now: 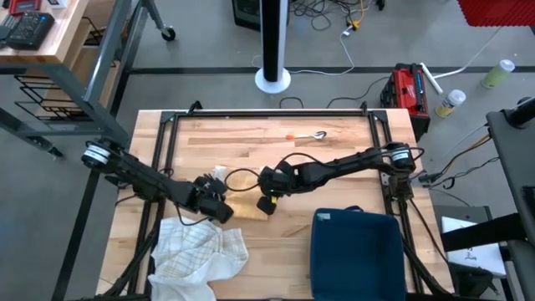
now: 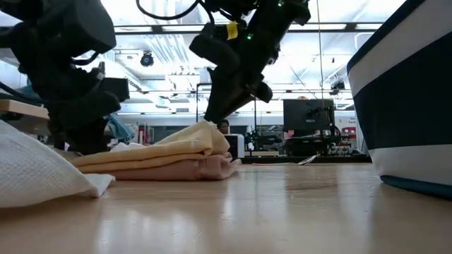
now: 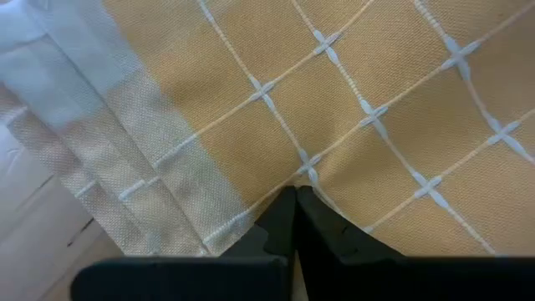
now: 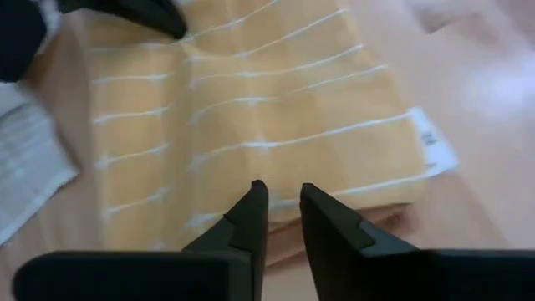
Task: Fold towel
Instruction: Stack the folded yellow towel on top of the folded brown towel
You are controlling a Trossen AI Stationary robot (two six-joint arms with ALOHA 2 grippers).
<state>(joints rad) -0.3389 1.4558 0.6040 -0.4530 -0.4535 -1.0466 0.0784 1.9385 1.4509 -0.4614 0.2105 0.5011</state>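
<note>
From above, the yellow towel [image 1: 244, 206] was partly covered by both grippers, a large part showing between them. The crumpled white towel [image 1: 197, 257] and the dark blue bin [image 1: 358, 251] ran off the frame's lower edge. A small orange-and-silver spoon lay on the table.

The yellow towel [image 4: 251, 125], checked with thin white lines, lies folded in flat stacked layers on the wooden table, near its middle, a small white label at one corner.
</note>
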